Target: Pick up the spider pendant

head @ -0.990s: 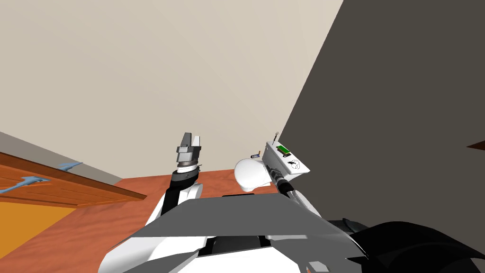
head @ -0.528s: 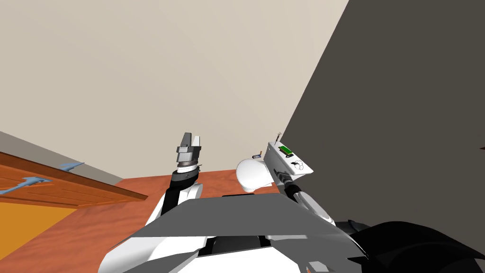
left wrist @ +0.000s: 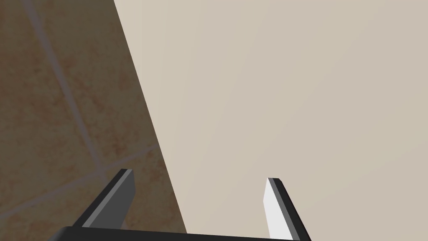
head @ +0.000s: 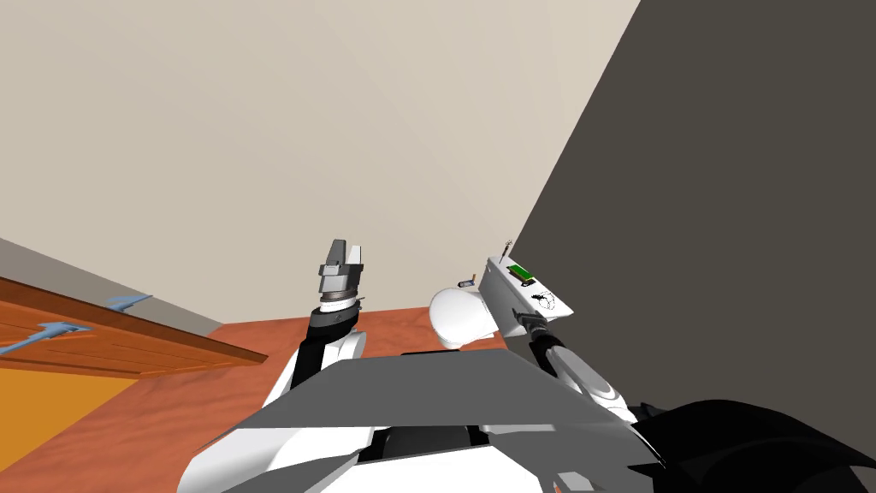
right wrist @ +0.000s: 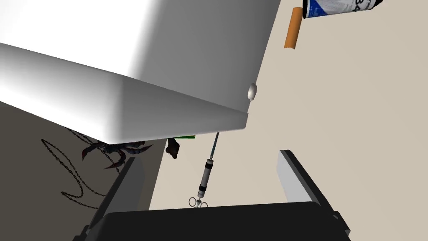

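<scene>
Spider pendant (head: pixel 540 299): small, dark, legs spread, lying on the flat top of the white toilet tank (head: pixel 511 298), near the corner nearest the robot. Its fine chain (right wrist: pixel 62 169) trails in loose loops beside it. In the right wrist view the spider shows just past the tank's edge, close to one finger of the right claw (right wrist: pixel 210 158). That claw is spread wide and holds nothing. It is level with the tank's side, not yet over the lid. Judgement: the piece is light and rigid in the body, the legs are thin and likely fragile, and the chain is limp and will drag or snag. Best hold is across the body from above, not by the chain. A syringe (right wrist: pixel 206 171) and a green item (head: pixel 521 274) share the lid, near enough to be knocked. Left claw (left wrist: pixel 199 175) is raised in front of the chest, spread, empty.
</scene>
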Robot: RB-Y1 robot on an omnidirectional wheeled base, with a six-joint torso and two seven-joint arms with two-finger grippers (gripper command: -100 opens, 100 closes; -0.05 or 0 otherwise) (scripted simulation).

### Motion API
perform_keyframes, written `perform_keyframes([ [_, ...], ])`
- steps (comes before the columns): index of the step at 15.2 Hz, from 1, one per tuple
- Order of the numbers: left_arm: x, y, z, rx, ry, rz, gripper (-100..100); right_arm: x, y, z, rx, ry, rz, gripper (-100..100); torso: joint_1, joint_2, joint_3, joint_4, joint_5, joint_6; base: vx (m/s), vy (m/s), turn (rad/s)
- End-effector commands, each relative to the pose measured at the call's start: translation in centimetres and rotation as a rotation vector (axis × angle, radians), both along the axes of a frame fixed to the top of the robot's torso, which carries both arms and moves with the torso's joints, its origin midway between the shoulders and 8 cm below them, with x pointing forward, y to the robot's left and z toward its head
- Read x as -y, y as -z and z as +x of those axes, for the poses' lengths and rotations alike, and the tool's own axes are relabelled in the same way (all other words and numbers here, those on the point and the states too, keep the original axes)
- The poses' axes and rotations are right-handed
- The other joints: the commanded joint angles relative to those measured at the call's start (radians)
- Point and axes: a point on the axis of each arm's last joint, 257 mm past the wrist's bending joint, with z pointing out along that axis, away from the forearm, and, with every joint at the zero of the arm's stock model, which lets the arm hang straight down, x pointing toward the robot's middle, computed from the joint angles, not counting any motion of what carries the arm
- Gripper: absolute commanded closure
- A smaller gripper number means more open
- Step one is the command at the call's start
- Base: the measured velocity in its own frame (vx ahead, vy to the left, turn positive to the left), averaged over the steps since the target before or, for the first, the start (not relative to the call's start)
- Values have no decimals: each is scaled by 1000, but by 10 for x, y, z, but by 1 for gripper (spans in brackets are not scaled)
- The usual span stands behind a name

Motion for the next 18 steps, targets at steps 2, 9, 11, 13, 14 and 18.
perform_keyframes([
  [2,0,0,0,0,0,0,0,37,-15,-11,-33,21,-127,-100,0,0,0,0,0,0,40,50,9],
  [9,0,0,0,0,0,0,0,103,-53,-25,-94,47,-381,-100,-1,1,1,0,0,0,26,30,-18],
  [11,0,0,0,0,0,0,0,115,-61,-29,-109,49,-433,-100,-2,2,1,0,-1,0,7,12,-33],
  [13,0,0,0,0,0,0,0,114,-59,-29,-109,47,-424,-100,-2,2,1,0,-1,0,1,2,-7],
  [14,0,0,0,0,0,0,0,115,-65,-13,-78,41,-421,-100,-2,2,1,0,-1,0,-2,1,-101],
  [18,0,0,0,0,0,0,0,113,-71,3,-54,22,-432,-100,-2,2,1,1,-1,0,-3,5,-78],
])
